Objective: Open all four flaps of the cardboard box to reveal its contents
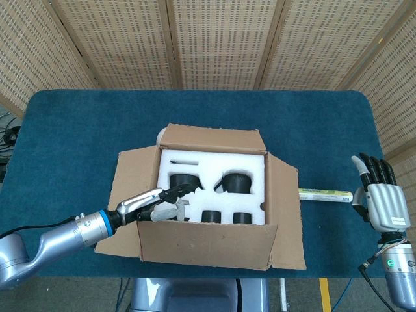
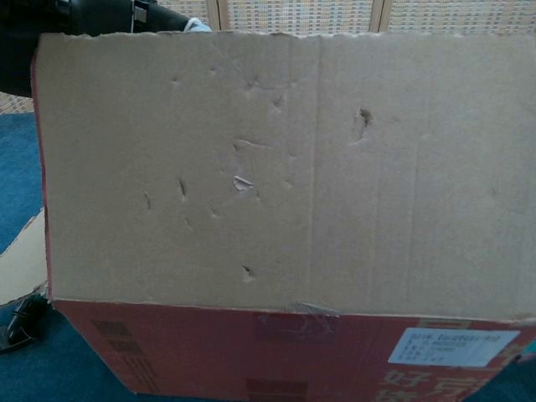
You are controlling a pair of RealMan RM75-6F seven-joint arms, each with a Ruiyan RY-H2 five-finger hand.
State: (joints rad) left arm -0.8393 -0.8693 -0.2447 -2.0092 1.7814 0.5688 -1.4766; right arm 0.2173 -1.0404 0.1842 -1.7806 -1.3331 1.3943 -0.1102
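Observation:
The cardboard box [image 1: 209, 246] stands mid-table. Its left flap [image 1: 133, 177] and right flap [image 1: 286, 214] lie spread outward, and the far flap [image 1: 214, 138] leans back. The near flap [image 2: 293, 167] stands almost upright and fills the chest view. My left hand [image 1: 159, 203] reaches in at that flap's left end, fingers stretched over the white foam insert [image 1: 211, 195] and touching the flap's inner face. Black round parts [image 1: 237, 182] sit in the foam. My right hand [image 1: 382, 198] hovers open, far to the right of the box.
A pale tube [image 1: 325, 194] lies on the blue table [image 1: 78, 130] between the box and my right hand. A white round object [image 1: 160, 136] peeks out behind the box's far left corner. A small black item [image 2: 18, 322] lies beside the box's lower left.

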